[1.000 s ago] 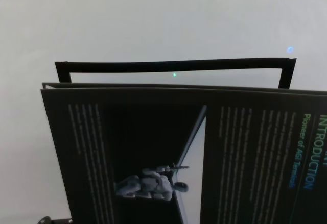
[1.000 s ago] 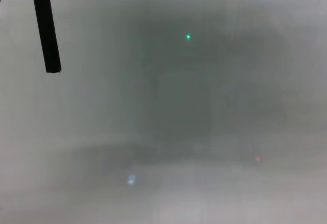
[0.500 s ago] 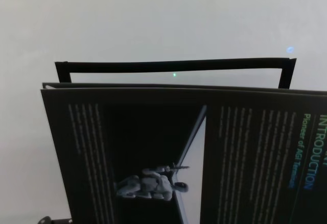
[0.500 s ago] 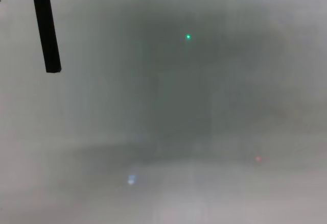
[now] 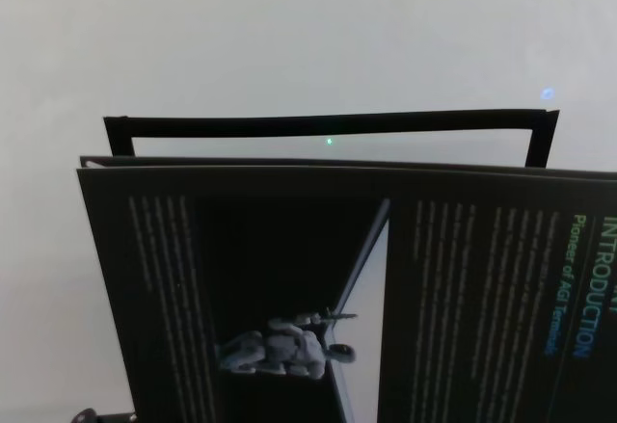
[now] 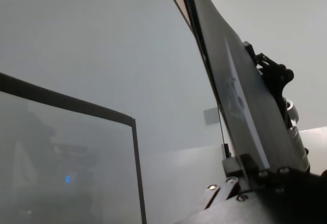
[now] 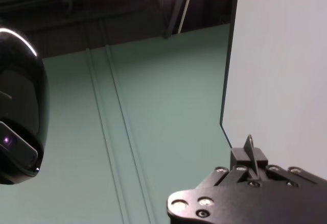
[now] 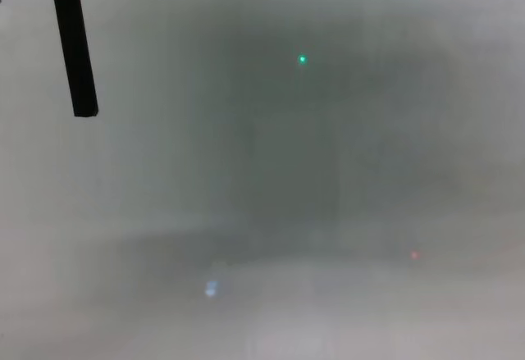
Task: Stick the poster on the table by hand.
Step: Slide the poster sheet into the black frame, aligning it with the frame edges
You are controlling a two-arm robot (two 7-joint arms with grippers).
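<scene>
The poster [image 5: 289,278] is a black sheet with pale text columns, a white slanted strip and a bluish robot picture. It is held up above the pale table [image 5: 289,38] and fills the lower half of the head view. In the left wrist view the poster [image 6: 230,66] shows edge-on and runs down into my left gripper [image 6: 244,164], which is shut on its edge. In the right wrist view my right gripper [image 7: 249,155] is shut on the corner of a pale sheet [image 7: 286,71], apparently the poster's back.
A thin black rectangular frame outline [image 5: 328,122] lies on the table just beyond the poster. A thin black upright bar [image 8: 74,48] hangs at the top left of the chest view. My head housing [image 7: 20,117] is close to the right wrist.
</scene>
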